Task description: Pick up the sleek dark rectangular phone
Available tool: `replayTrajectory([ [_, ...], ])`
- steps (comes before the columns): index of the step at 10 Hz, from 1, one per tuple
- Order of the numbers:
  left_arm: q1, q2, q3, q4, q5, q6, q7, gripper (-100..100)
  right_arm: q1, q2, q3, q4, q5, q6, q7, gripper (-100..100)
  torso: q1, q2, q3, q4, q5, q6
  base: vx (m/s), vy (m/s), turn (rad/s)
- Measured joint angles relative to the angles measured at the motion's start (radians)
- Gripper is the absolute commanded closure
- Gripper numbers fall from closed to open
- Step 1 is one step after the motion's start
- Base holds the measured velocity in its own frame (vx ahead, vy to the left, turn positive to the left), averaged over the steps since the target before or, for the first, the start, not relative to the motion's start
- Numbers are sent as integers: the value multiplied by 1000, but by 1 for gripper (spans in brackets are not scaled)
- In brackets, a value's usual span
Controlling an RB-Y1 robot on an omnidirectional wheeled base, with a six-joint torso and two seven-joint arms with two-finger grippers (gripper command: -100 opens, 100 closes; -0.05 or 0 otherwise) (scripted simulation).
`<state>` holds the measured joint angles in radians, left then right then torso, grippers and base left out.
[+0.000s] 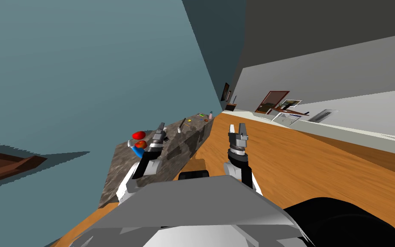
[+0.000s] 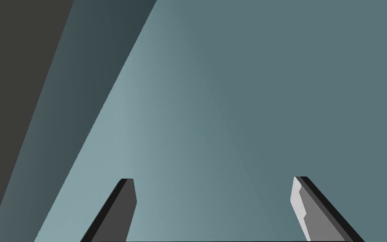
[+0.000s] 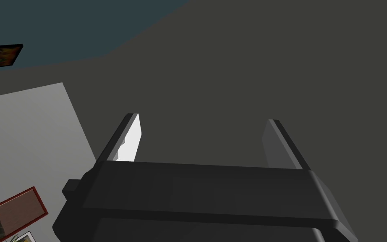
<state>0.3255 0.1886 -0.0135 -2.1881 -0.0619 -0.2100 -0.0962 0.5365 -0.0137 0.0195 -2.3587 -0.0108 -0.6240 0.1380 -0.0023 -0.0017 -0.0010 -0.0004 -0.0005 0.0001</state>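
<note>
Counter (image 1: pixel 119 180): mottled grey-brown slab, running from lower left to the centre along the teal wall.
Toy (image 1: pixel 139 140): red and blue, on the counter left of centre, just beside the left gripper.
Left gripper (image 1: pixel 161 126): over the counter; jaws spread wide, holding nothing (its wrist view faces the wall).
Phone (image 1: pixel 182 123): thin dark bar on the counter, just up-right of the left gripper, apart from it.
Clutter (image 1: pixel 205 116): small green, yellow and pink bits, counter's far end.
Right gripper (image 1: pixel 237 128): centre, above the orange floor (image 1: pixel 303 171); jaws wide, empty.
</note>
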Motion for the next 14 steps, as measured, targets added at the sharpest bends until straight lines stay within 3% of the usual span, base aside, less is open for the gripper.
replayTrajectory([
  [3, -47, 44, 17, 10, 25, 83, -50, -100, 0, 0, 0, 0, 0, 0, 0, 0, -1, 0, 0, 0, 0, 0, 18, -50, 6],
  [14, -189, 151, 74, 79, 108, 364, -202, -100, 0, 0, 0, 0, 0, 0, 0, 0, 0, 0, 0, 0, 0, 0, 15, -33, -2],
])
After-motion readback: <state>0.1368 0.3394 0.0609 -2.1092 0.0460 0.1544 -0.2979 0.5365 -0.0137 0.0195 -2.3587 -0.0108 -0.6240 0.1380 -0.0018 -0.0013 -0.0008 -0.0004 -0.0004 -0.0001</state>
